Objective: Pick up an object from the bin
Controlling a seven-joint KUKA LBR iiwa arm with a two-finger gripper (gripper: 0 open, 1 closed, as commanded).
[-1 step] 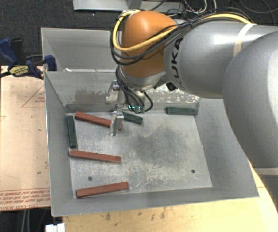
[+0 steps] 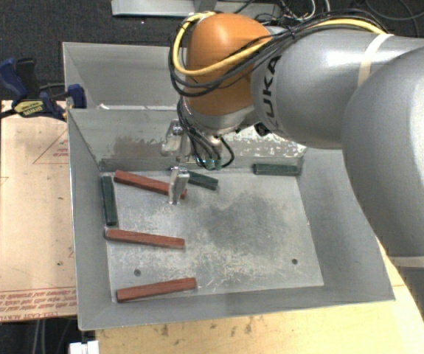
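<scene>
My gripper (image 2: 177,187) hangs low over the back left part of the bin, under the orange wrist cover. Its tip is at the right end of a red-brown flat stick (image 2: 141,182) that lies slanting along the back; I cannot tell whether it touches. Just right of the tip lies a short dark green stick (image 2: 206,184), partly hidden by the gripper body. I see nothing held.
A dark green stick (image 2: 108,200) lies lengthwise by the left wall. Two more red-brown sticks lie in the left half, one in the middle (image 2: 144,238), one near the front (image 2: 156,290). Another dark green stick (image 2: 276,169) rests at the back right.
</scene>
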